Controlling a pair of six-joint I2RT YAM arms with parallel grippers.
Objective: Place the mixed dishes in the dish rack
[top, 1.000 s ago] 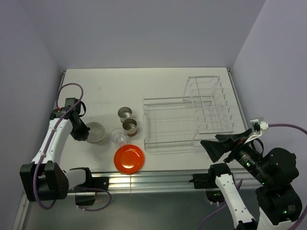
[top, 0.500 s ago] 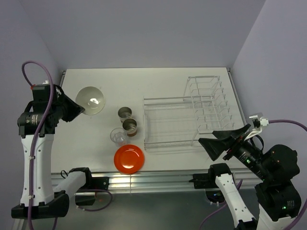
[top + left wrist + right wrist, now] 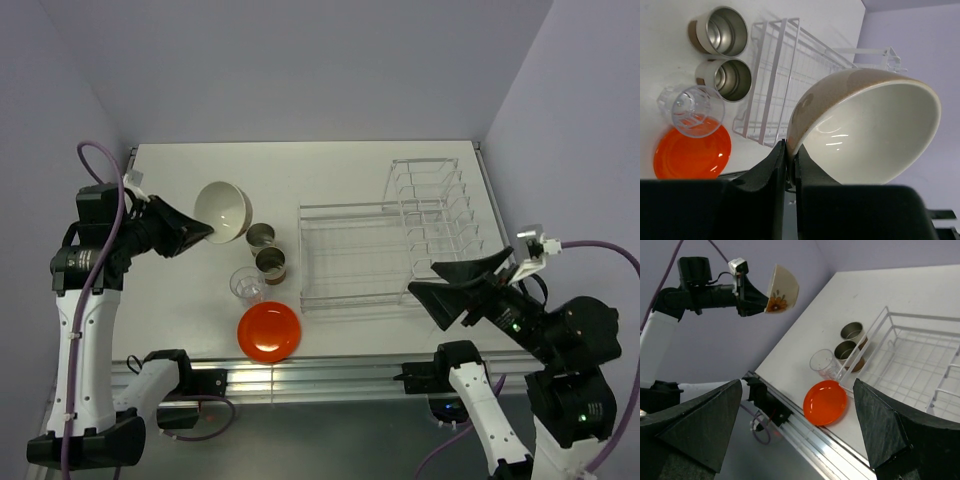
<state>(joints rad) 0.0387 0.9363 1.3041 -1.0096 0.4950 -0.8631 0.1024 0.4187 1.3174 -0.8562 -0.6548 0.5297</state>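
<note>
My left gripper [image 3: 205, 232] [image 3: 790, 150] is shut on the rim of the beige bowl [image 3: 223, 211] [image 3: 870, 135] [image 3: 782, 289], holding it tilted in the air above the table's left side. Below and to its right stand two brown cups [image 3: 260, 236] [image 3: 271, 263], the clear glass [image 3: 248, 285] [image 3: 691, 110] and the orange-red plate [image 3: 269, 331] [image 3: 825, 402]. The white dish rack [image 3: 350, 265] [image 3: 910, 360] sits right of them, its upright plate slots [image 3: 435, 215] at the far right. My right gripper [image 3: 430, 285] [image 3: 797, 382] hovers open by the rack's near right corner, holding nothing.
The cups, glass and plate crowd against the rack's left edge. Purple walls enclose the table on three sides. A metal rail [image 3: 330, 372] runs along the near edge. Bare tabletop [image 3: 300, 175] lies behind the rack and dishes.
The left arm has lifted the bowl off the table and carried it up and rightward, tilting it on its side. The right gripper has drifted slightly left.
</note>
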